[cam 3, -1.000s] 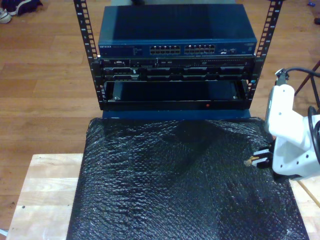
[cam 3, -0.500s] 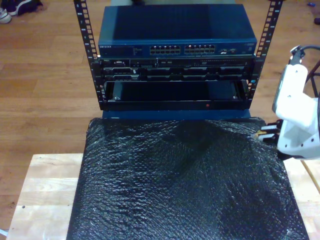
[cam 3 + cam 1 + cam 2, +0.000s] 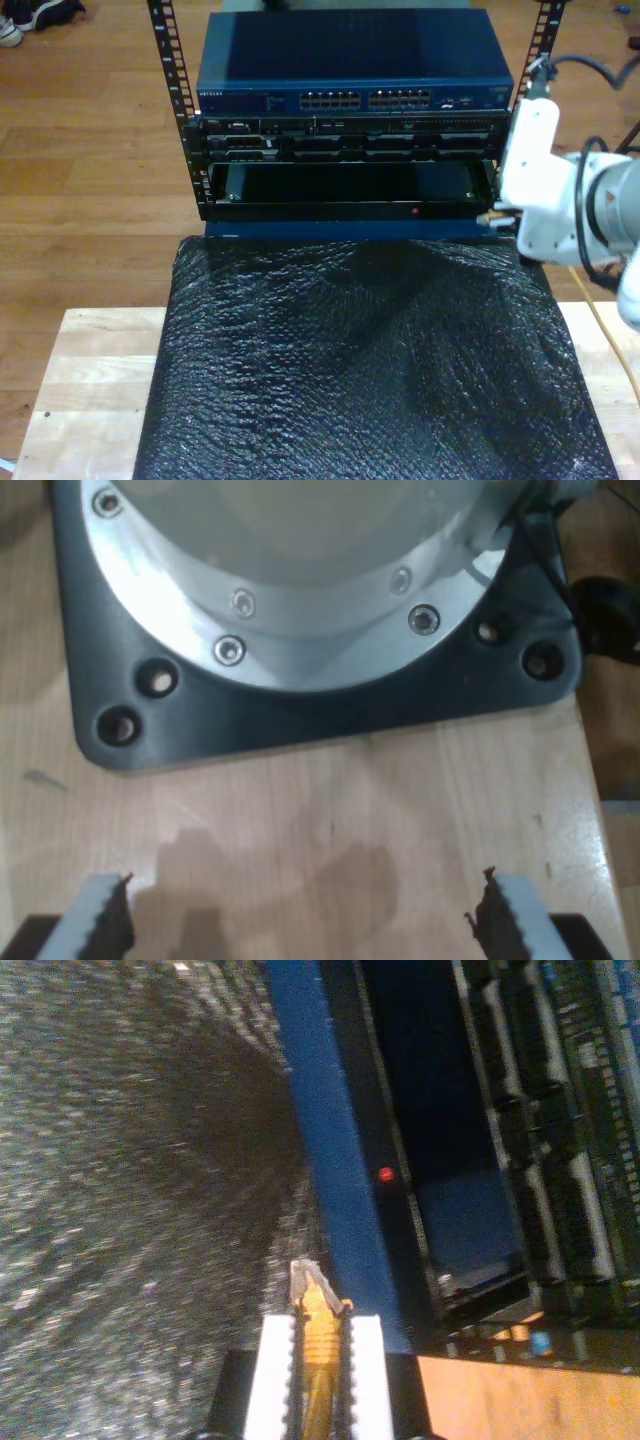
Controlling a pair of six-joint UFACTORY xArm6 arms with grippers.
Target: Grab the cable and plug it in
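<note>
Gripping cable [image 3: 318, 1332], 2nd tool [image 3: 318, 1360] nr rack [image 3: 350, 150].

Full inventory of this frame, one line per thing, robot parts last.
Blue network switch: one, top of the rack.
Black metal rack: one, far end of the exterior view.
Black bubble-textured mat: one, covering the table's middle.
Light wooden table: one, bare at the exterior view's left.
Orange-yellow cable with clear plug: one, tip pinched in my second hand.
Dark grey base plate: one, bolted to wood.
My second hand: white, shut on the cable, beside the rack at the exterior view's right.
My first hand: open above bare wood.
</note>
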